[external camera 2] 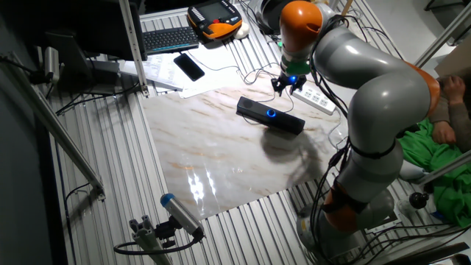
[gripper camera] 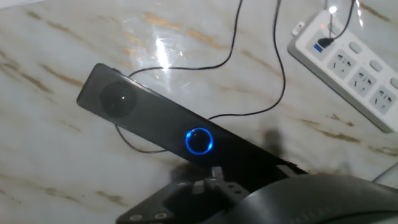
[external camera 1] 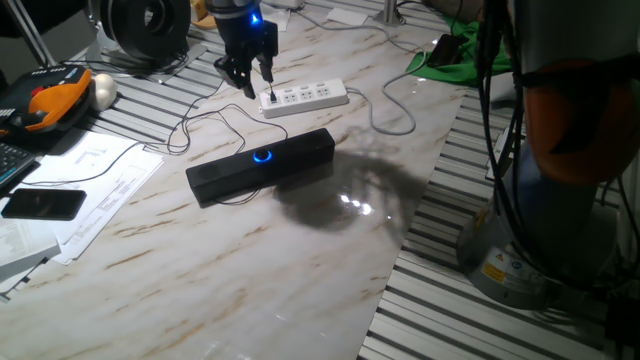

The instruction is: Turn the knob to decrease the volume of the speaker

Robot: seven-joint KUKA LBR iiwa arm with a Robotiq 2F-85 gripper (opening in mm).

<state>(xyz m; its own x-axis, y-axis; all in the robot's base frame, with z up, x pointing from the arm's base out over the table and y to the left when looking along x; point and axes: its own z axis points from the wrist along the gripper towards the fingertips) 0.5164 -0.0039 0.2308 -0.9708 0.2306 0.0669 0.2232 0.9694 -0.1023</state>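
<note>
Speaker (external camera 1: 262,165): black bar lying flat and slantwise on the marble-patterned table (external camera 1: 200,270), thin cable trailing off. Knob (external camera 1: 262,156): mid-top of the bar, ringed in blue light. Gripper (external camera 1: 247,78): in the air above the speaker, off to the side of the white power strip (external camera 1: 305,98), touching nothing, fingers slightly apart. Around: papers (external camera 1: 90,185), phone (external camera 1: 43,203), keyboard (external camera 2: 170,38), green cloth (external camera 1: 455,50).

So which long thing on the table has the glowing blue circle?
The black speaker, lying on the marble. The white power strip behind it has sockets and no blue ring.
</note>
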